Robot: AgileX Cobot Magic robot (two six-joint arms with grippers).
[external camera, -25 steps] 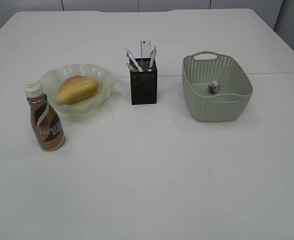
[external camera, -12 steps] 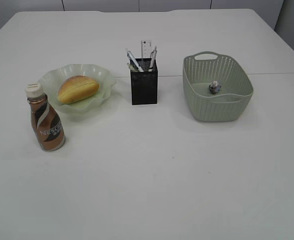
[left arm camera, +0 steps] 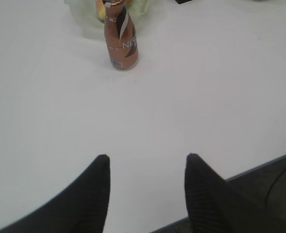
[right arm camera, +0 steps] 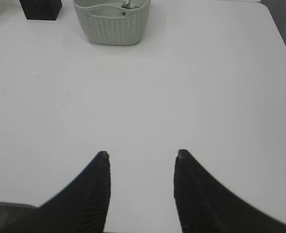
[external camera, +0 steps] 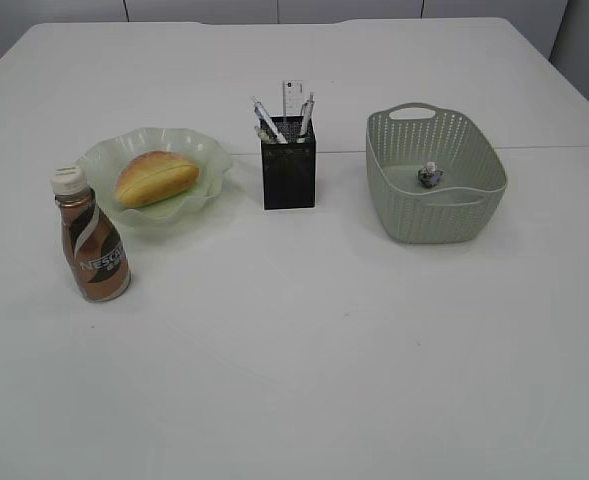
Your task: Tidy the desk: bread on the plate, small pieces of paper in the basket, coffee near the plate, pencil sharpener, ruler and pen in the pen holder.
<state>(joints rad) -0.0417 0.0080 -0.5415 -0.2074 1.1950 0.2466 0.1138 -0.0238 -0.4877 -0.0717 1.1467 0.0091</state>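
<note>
Coffee [external camera: 92, 238] upright well ahead of the left tool [left arm camera: 146, 165], just short of the plate [external camera: 206, 158], untouched across the last second. Bread [external camera: 155, 178] lying on that plate, a little farther off, unmoved. Left tool hanging well above the near edge of the desk [external camera: 314, 340], empty, jaws apart at a moderate gap and a shade narrower than a second ago; looks like a hand drawn back after its last placement.

Pen holder [external camera: 288, 176] far ahead and off to the left of the right tool [right arm camera: 142, 160], with the ruler [external camera: 293, 98] and pens [external camera: 266, 117] standing in it; sharpener not discernible among them. Basket [external camera: 436, 212] unmoved over the last second, straight ahead of the right tool and well apart from it. One wad of the small pieces of paper [external camera: 430, 176] resting on its floor; second wad not clearly separable. Right tool likewise empty over bare desk, jaws parted moderately, unchanged.

Judging by the layout: everything seemingly in its place, task at or near its end.
</note>
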